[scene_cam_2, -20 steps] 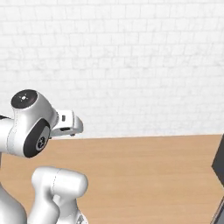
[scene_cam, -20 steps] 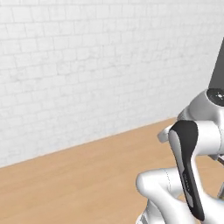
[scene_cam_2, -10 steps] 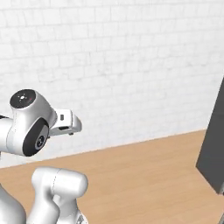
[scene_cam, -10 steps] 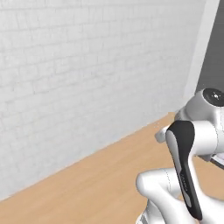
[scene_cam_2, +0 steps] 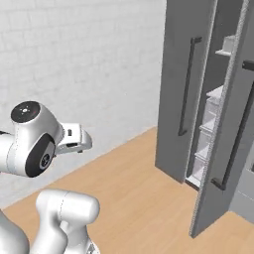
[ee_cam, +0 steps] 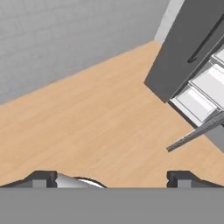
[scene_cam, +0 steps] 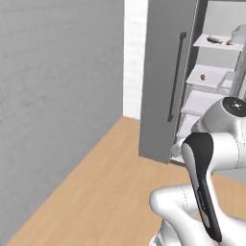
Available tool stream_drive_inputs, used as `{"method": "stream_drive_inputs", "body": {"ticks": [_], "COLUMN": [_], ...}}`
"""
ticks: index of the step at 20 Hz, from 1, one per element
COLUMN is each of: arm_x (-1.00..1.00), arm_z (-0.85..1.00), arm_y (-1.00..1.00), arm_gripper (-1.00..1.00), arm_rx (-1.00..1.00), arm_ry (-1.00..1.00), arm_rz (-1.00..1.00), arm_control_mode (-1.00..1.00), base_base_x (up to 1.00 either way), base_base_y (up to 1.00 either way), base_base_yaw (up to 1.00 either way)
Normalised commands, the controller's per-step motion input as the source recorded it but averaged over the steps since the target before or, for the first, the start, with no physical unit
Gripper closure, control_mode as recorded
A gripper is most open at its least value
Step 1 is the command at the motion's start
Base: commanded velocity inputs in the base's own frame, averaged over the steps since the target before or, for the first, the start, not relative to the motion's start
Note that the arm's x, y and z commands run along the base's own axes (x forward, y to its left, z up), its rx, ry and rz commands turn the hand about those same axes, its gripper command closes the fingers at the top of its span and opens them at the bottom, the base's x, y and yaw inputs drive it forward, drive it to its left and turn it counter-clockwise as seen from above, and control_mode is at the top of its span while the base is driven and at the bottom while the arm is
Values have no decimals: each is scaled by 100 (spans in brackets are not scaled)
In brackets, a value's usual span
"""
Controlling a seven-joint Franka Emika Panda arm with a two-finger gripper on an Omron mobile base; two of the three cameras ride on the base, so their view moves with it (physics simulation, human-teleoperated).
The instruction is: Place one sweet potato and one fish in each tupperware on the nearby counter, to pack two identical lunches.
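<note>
1 fridge door stands open, fish [scene_cam: 215, 40] and sweet potato [scene_cam: 203, 77] sit on its shelves, and the gripper [ee_cam: 112, 177], jaws wide and empty, likely must reach in next.

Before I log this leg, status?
Gripper open, empty. Small grey fish on white fridge shelf. Grey fridge door open; nothing blocking.

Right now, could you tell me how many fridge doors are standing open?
1. The door on the side of the tiled wall is shut. The other door stands nearly edge-on, closer to the right base camera. The white shelves sit between them.
</note>
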Motion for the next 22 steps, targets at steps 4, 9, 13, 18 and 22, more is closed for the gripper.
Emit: {"method": "stream_drive_inputs", "body": {"ticks": [4, 9, 13, 18, 22], "arm_x": [0, 0, 0, 0, 0], "arm_z": [0, 0, 0, 0, 0], "arm_y": [0, 0, 0, 0, 0], "arm_gripper": [-100, -100, -100, -100, -100], "arm_rx": [0, 0, 0, 0, 0], "arm_ry": [0, 0, 0, 0, 0], "arm_rz": [0, 0, 0, 0, 0], "arm_control_mode": [100, 100, 100, 100, 100], "base_base_x": [38, 32, 42, 35, 18], "base_base_y": [2, 32, 71, 96, 84], "base_base_yaw": [-72, -68, -57, -33, -23]}}
